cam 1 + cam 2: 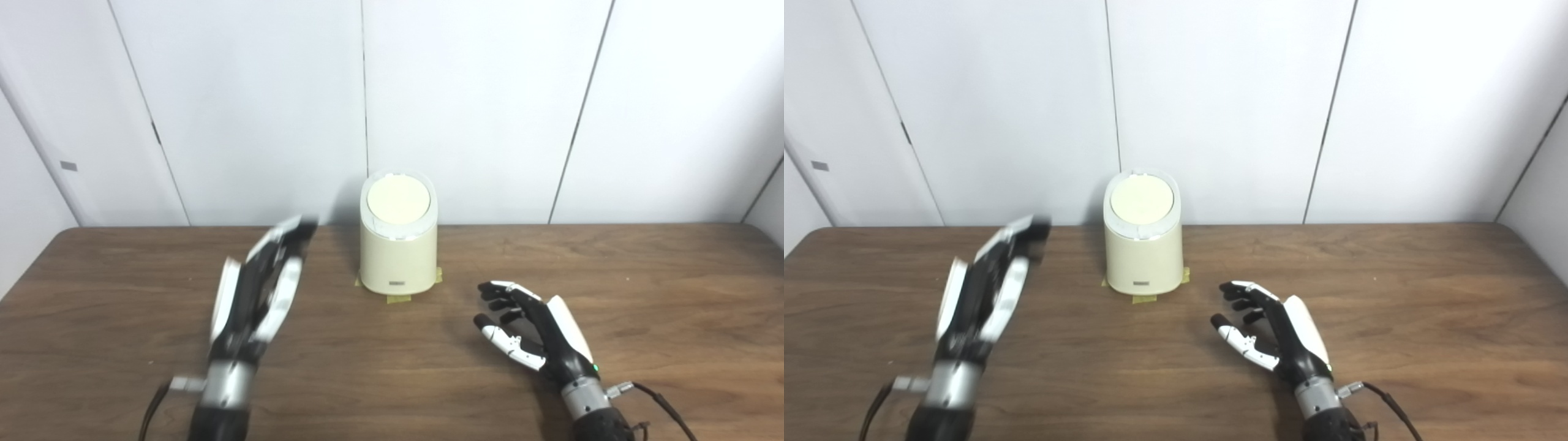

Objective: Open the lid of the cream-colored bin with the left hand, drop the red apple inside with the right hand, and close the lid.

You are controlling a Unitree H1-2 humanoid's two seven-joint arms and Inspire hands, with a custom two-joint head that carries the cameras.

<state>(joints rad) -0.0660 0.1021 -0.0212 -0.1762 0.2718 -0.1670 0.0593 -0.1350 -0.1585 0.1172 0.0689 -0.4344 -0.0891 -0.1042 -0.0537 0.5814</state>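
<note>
the bin (399, 245) stands at the far middle of the counter (643, 288), close to the wall, with its lid (398, 201) shut flat on top and bits of yellow tape at its base. no apple shows anywhere in either view, so it is most likely inside the bin, out of sight.

the left hand (260, 294) is raised above the counter to the left of the bin, blurred, fingers stretched out and holding nothing; it is near the bin but not touching it. the right hand (527, 327) sits low on the near right, fingers apart and loosely curled, empty.

judging from this, the last step is done: closing the lid. the next move calls for drawing the left hand back from the bin and leaving the lid shut.

a small dark label (397, 283) sits low on the bin's front; its writing is too small to read.
</note>
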